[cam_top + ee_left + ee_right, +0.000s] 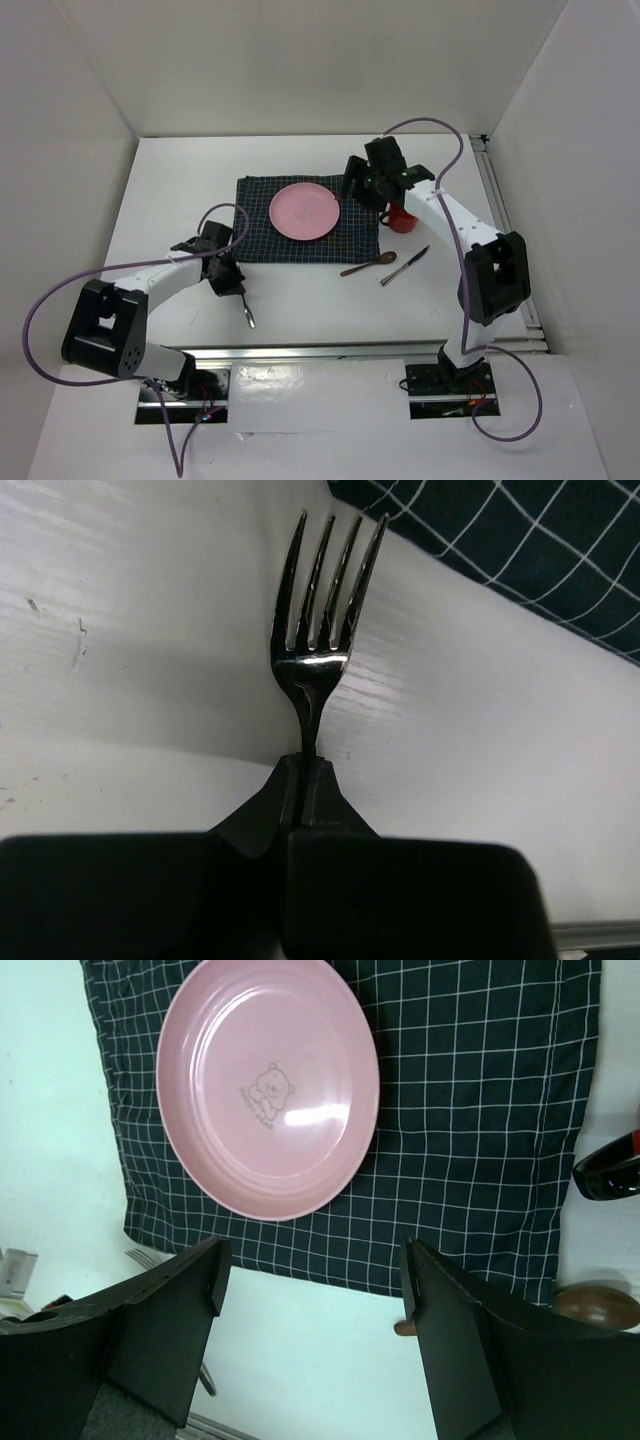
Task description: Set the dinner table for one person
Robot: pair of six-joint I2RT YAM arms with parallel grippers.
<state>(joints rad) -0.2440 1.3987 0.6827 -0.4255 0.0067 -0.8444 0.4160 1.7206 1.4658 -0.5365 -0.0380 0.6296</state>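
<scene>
Left claw [305, 772] clamped on fork [325, 610], right claw [312, 1262] spread apart near pink plate [268, 1175] on checked mat [480, 1110], red cup [402, 219] alongside.

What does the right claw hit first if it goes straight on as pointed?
Likely the checked cloth mat, on the strip of it just beside the pink plate; the open right claw is centred there. Depth is unclear, so the plate's rim could come first.

fork [318, 650] handle buried in my left claw [303, 766], red cup [402, 219] behind my right arm [450, 212], spoon [597, 1306] cropped lower right
</scene>
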